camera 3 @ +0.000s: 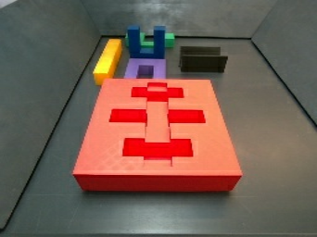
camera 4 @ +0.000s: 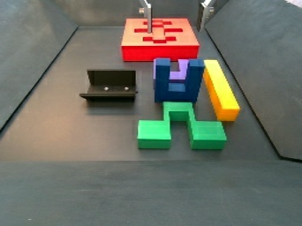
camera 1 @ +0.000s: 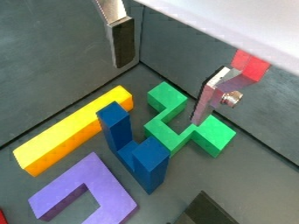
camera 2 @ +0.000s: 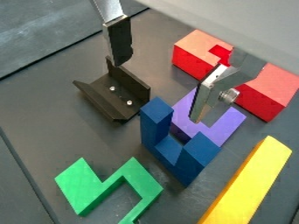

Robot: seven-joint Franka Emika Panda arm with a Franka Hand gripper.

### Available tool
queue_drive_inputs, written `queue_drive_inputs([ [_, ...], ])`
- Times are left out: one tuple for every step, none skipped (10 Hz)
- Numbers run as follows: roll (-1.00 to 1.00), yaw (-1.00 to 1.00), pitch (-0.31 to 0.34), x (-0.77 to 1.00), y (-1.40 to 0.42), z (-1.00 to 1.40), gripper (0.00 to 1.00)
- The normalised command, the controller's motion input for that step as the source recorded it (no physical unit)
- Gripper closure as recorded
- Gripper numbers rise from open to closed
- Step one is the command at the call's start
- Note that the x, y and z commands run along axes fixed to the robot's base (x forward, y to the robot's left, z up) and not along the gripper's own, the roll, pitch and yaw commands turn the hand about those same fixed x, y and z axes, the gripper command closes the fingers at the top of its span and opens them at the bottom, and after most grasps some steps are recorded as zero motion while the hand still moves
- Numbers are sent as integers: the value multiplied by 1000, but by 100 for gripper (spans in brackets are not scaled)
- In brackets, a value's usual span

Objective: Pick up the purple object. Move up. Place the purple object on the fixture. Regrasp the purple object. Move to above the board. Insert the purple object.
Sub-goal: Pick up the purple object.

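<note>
Nothing done yet: the pincer (camera 2: 158, 74) hovers wide open and empty above the purple object (camera 2: 216, 122), fixture (camera 2: 114, 94) bare.

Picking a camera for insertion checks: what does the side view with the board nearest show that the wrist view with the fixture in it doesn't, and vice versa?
Only the side view: the board's whole top face, with all its recessed cutouts.
Only the wrist view: the gripper, raised above the pieces, open, with nothing between its fingers. It also shows the green block clear of the blue one, though cut off by the frame.
Both: the fixture, the blue block, the purple object, the yellow bar, and at least part of the board.
</note>
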Motion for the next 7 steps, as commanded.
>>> queue_drive_inputs([
  [0, 0, 0, 0, -17, 0, 0],
  [-13, -69, 0, 166, -31, -14, 0],
  [0, 0, -17, 134, -394, -123, 0],
  [139, 0, 19, 343, -669, -129, 0],
  [201, 0, 7, 289, -731, -197, 0],
  [189, 0, 0, 291, -731, -200, 0],
  [161, 0, 0, 271, -703, -220, 0],
])
